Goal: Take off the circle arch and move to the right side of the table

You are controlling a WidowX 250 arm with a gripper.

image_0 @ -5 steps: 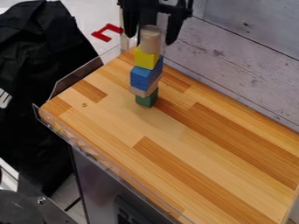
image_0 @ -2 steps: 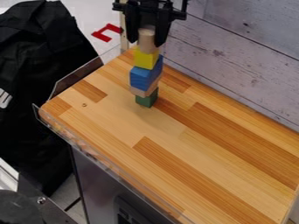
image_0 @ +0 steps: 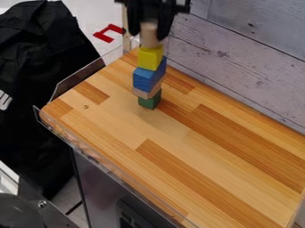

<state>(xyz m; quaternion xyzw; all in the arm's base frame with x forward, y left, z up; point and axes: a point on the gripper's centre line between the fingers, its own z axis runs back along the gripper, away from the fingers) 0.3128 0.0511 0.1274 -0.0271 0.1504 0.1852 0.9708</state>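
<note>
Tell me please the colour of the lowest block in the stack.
The lowest block is dark green, seen best in the camera view.

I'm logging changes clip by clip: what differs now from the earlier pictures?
The gripper closed from wide open onto the pale wooden cylinder. Below, the yellow block, blue block, tan block and green block stayed stacked as they were.
</note>
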